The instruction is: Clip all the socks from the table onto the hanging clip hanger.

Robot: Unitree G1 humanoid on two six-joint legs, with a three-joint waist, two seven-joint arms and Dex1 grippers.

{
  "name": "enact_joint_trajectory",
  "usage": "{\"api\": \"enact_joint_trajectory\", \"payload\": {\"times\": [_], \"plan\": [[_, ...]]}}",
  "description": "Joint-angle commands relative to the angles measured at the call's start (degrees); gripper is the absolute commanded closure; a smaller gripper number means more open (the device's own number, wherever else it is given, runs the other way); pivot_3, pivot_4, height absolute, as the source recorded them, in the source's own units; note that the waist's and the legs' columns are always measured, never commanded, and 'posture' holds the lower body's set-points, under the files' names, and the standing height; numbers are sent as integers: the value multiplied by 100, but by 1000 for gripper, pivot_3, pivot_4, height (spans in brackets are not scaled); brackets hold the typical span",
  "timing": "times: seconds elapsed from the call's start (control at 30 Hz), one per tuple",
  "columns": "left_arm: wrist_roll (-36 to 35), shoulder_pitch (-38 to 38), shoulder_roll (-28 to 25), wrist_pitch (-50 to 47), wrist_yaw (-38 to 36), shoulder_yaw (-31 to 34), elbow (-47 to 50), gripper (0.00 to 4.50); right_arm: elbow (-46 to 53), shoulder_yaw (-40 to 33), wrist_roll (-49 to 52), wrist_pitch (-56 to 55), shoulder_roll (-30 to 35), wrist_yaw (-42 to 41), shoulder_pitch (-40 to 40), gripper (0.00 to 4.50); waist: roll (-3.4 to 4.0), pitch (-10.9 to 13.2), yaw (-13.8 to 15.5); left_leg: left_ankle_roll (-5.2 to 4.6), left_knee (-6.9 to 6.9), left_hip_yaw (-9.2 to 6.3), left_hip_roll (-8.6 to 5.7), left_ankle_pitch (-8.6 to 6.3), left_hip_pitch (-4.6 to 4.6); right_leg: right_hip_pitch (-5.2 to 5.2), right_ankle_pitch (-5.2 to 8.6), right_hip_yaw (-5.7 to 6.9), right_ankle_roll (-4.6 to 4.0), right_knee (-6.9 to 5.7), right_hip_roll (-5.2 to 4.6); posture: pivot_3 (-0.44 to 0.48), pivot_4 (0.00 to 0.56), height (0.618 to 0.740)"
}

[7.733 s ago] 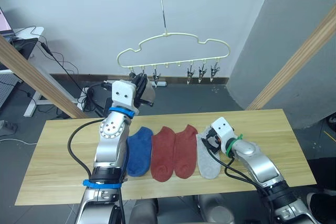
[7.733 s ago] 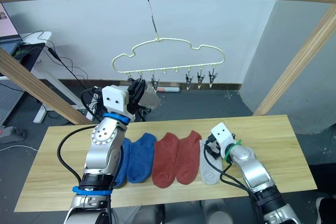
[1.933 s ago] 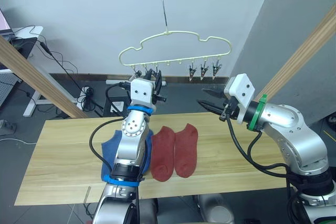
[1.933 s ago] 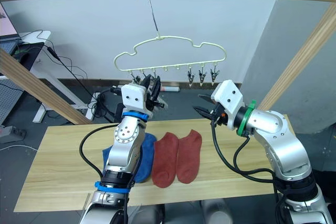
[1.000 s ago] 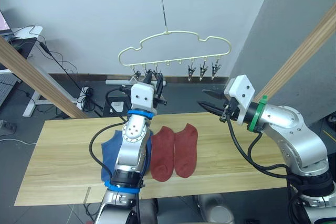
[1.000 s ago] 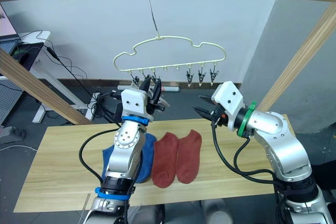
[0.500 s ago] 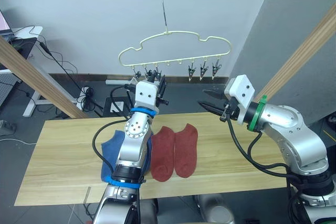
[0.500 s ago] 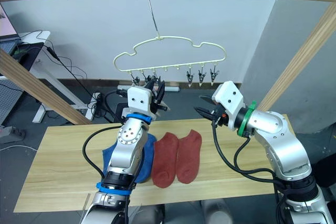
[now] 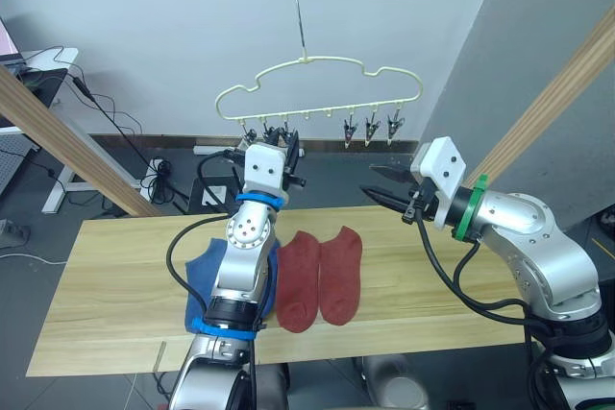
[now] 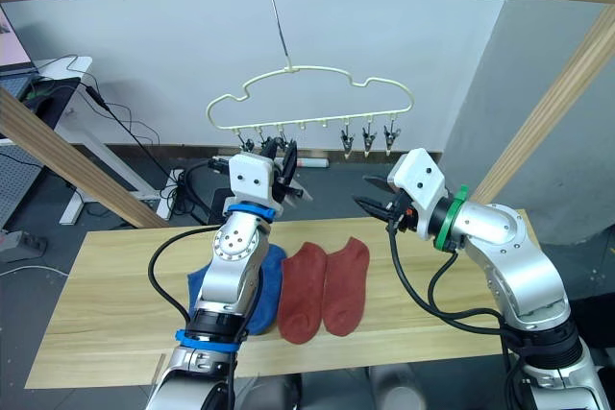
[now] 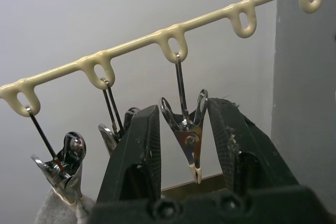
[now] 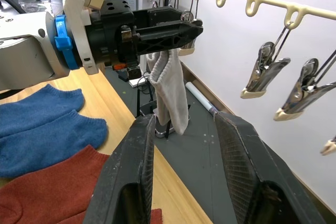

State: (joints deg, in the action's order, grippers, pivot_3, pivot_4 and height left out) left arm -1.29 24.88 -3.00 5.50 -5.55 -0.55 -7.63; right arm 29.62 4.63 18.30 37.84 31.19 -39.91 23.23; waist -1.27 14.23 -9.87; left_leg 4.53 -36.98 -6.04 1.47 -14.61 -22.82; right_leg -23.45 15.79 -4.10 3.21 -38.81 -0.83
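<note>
Left gripper [image 11: 185,129], fingers apart, brackets a clip [image 11: 188,135] of the clip hanger [image 9: 317,93], a grey sock [image 12: 170,90] hanging just beside; right gripper [image 9: 377,182], spread and empty, faces it.

Two blue socks [image 12: 52,140] are lying on the one counter [image 9: 115,266], and two rust red socks [image 9: 317,277] are lying beside them. One light grey sock [image 12: 170,90] is hanging from a clip; a second grey one can't be confirmed. One clip hanger [image 9: 306,62] is hanging up, carrying six metal clips [image 9: 369,132], three at each end. Two claws are showing: the left claw [image 11: 182,116] and the right claw [image 12: 184,121].
</note>
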Motion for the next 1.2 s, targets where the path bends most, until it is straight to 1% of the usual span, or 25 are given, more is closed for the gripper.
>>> {"api": "enact_joint_trajectory", "payload": {"times": [0.03, 0.2, 0.3, 0.37, 0.43, 0.57, 0.67, 0.77, 0.87, 0.97, 1.03, 1.2], "plan": [[8, 105, 11, 142, 25, 22, 75, 2939, 160, -54, 83, -119, 23, 0, 42, 2658, 0, 0, 0, 0, 0, 0, 0, 0, 0, 0, 0, 0, 0, 0, 0, -305, 240, 730], [2, 120, 8, 175, 10, 21, 52, 2939, 160, -38, 76, -123, 21, 3, 32, 2658, 0, 0, 0, 0, 0, 0, 0, 0, 0, 0, 0, 0, 0, 0, 0, -304, 240, 730], [-9, 129, -3, 190, -21, 19, 33, 3480, 155, -27, 72, -123, 21, -1, 29, 2658, 0, 0, 1, 0, 0, 0, 0, 0, 0, 0, 0, 0, 0, 0, 0, -303, 239, 730], [-14, 129, -11, 198, -32, 23, 33, 3936, 153, -19, 68, -126, 21, -1, 26, 2658, 0, 0, 1, 0, 0, 0, 0, 0, 0, 0, 0, 0, 0, 0, 0, -300, 237, 730], [-22, 128, -28, 203, -48, 29, 51, 4190, 155, 7, 47, -138, 21, 1, -5, 2658, 0, 0, 1, 0, 0, 0, 0, 0, 0, 0, 0, 0, 0, 0, 0, -297, 236, 730], [-34, 108, -81, 213, -103, 27, 109, 4221, 117, 128, -82, -173, 28, 52, -109, 2658, 0, 0, 1, 0, 0, 0, 0, 0, 0, 0, 0, 0, 0, 0, 0, -291, 232, 730], [-62, 96, -138, 205, -166, 32, 160, 4221, -10, 349, -320, -33, -48, 324, -329, 2658, 0, 0, 7, 0, 1, -1, 0, 0, 0, 0, 0, 1, 0, 0, 0, -288, 230, 730], [-120, 80, -237, 193, -341, 14, 239, 4221, -215, 688, -621, 82, -287, 759, -639, 2086, 0, 0, 11, 0, 0, -1, 1, 0, 0, 0, 0, 1, 0, 0, 0, -284, 232, 730], [-247, 27, -345, 119, -560, 28, 360, 4221, -628, 1189, -1122, 57, -616, 1279, -888, 1093, 0, 0, 7, 1, 1, 0, 1, 0, 1, -1, 0, -1, 0, -3, 0, -280, 235, 730], [-380, -20, -444, 46, -733, 66, 433, 4221, -1210, 1566, -1513, -141, -1004, 1646, -999, 7, 0, 0, 9, 1, 0, 0, 2, 1, 3, -1, 0, -1, 0, -5, 0, -273, 237, 730], [-501, -36, -487, -47, -847, 93, 480, 4221, -1603, 1664, -1674, -272, -1294, 1875, -972, 0, 0, 0, 3, 1, -1, 0, 2, 1, 4, -1, 0, -1, 0, -5, 0, -271, 238, 730], [-677, -89, -631, -334, -1118, 122, 614, 4221, -2835, 1577, -1903, -584, -2088, 2434, -700, 0, 0, 0, 6, 2, -1, -1, 3, 1, 4, -1, 0, -1, 0, -6, 1, -258, 241, 730]]}}
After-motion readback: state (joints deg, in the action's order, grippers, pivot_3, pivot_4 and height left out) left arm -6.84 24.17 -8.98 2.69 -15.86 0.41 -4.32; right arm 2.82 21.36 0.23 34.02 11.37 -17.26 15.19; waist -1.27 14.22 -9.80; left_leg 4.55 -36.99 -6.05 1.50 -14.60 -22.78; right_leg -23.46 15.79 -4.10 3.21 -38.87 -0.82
